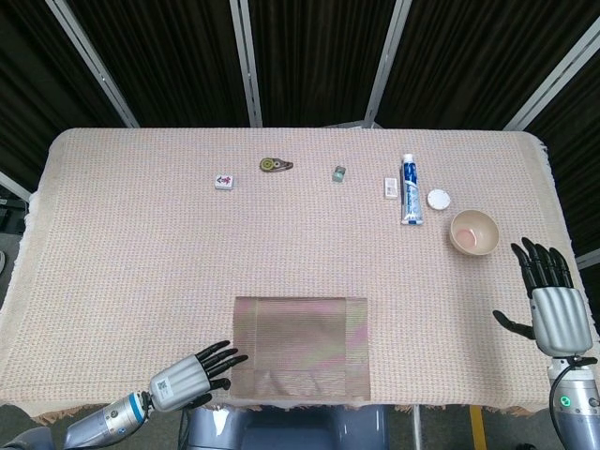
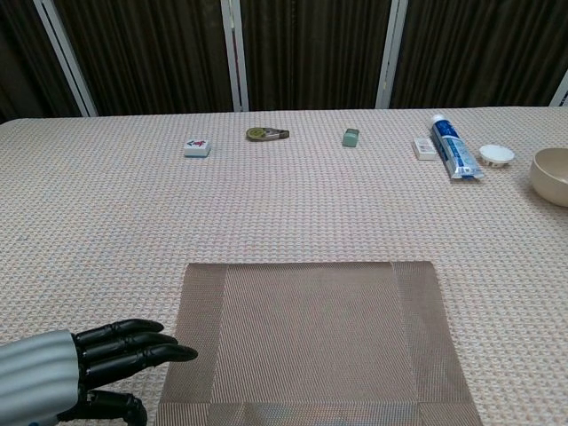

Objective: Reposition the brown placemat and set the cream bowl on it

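The brown placemat (image 1: 300, 345) (image 2: 315, 342) lies flat at the table's near edge, in the middle. My left hand (image 1: 192, 376) (image 2: 84, 366) hovers just off its near left corner, fingers stretched toward the mat and holding nothing; I cannot tell if the fingertips touch it. The cream bowl (image 1: 473, 232) (image 2: 552, 176) stands upright at the right side of the table. My right hand (image 1: 551, 300) is open, fingers spread, near the right edge just in front of the bowl and apart from it; the chest view does not show it.
Along the far side lie a mahjong tile (image 1: 225, 181), a correction tape roller (image 1: 275, 165), a small grey-green block (image 1: 338, 172), a white eraser (image 1: 391, 188), a toothpaste tube (image 1: 411, 189) and a white lid (image 1: 438, 199). A woven cloth (image 1: 141, 253) covers the table.
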Controlling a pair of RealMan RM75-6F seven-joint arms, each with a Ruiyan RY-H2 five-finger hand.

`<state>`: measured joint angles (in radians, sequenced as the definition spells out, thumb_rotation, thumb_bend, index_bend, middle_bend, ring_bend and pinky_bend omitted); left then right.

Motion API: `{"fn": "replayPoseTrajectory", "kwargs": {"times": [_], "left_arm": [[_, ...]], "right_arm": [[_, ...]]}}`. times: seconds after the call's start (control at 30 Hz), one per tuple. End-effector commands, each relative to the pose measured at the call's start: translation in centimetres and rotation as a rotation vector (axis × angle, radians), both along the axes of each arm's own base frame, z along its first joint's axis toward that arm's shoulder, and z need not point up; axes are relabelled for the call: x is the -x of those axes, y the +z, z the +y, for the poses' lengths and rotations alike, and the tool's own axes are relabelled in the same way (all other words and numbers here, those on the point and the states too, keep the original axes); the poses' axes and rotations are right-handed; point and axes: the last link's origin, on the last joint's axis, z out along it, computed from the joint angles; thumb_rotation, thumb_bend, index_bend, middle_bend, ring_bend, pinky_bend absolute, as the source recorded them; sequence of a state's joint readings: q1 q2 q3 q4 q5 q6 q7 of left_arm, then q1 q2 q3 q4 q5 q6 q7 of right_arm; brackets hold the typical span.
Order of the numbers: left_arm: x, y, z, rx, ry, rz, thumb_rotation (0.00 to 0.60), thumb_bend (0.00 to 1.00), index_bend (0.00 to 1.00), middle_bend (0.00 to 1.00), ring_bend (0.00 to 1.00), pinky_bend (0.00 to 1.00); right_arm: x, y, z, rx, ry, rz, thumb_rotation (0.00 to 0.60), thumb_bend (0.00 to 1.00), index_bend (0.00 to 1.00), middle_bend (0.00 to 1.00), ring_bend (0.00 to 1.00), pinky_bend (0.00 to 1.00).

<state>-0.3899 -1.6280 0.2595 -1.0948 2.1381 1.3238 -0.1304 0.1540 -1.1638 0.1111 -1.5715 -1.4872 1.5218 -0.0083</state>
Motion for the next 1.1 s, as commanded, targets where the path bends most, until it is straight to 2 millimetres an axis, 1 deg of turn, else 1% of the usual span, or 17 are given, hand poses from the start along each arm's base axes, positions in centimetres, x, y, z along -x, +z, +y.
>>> {"fn": "replayPoseTrajectory", "kwargs": {"times": [0.03,0.2,0.33,0.53,0.87,1.1], "left_arm": [[-0.2,-0.5,-0.2,-0.004,0.001,-0.02,0.6,0.32,0.41,0.0,0.0,0.0],[-1.0,-1.6,0.1,-0.006,0.017,-0.058,0.6,0.32,0.41,0.0,0.0,0.0],[-1.4,-2.0,0.3,-0.007,0.011,-0.068,0.6,0.32,0.41,0.0,0.0,0.0],[-1.8,-2.2,0.8,-0.016,0.001,-0.061,0.6,0.33,0.41,0.0,0.0,0.0],[-2.2,-3.3,0.8,-0.005,0.005,-0.036,0.6,0.33,0.41,0.0,0.0,0.0],[-2.5,-3.4,0.9,-0.007,-0.007,-0.04,0.6,0.34,0.41,0.0,0.0,0.0]], "right_arm": [[0.0,0.0,0.0,-0.001,0.001,-0.003,0.6,0.0,0.01,0.0,0.0,0.0],[0.0,0.0,0.0,-0.001,0.001,-0.006,0.6,0.0,0.01,0.0,0.0,0.0],[0.0,0.1,0.0,0.002,0.001,-0.006,0.6,0.0,0.02,0.0,0.0,0.0],[0.1,0.2,0.0,0.005,-0.001,-0.009,0.6,0.0,0.02,0.0,0.0,0.0],[0.1,0.4,0.0,0.012,-0.002,-0.01,0.6,0.0,0.02,0.0,0.0,0.0],[0.2,0.5,-0.1,0.017,-0.003,-0.014,0.6,0.0,0.02,0.0,0.0,0.0]]}}
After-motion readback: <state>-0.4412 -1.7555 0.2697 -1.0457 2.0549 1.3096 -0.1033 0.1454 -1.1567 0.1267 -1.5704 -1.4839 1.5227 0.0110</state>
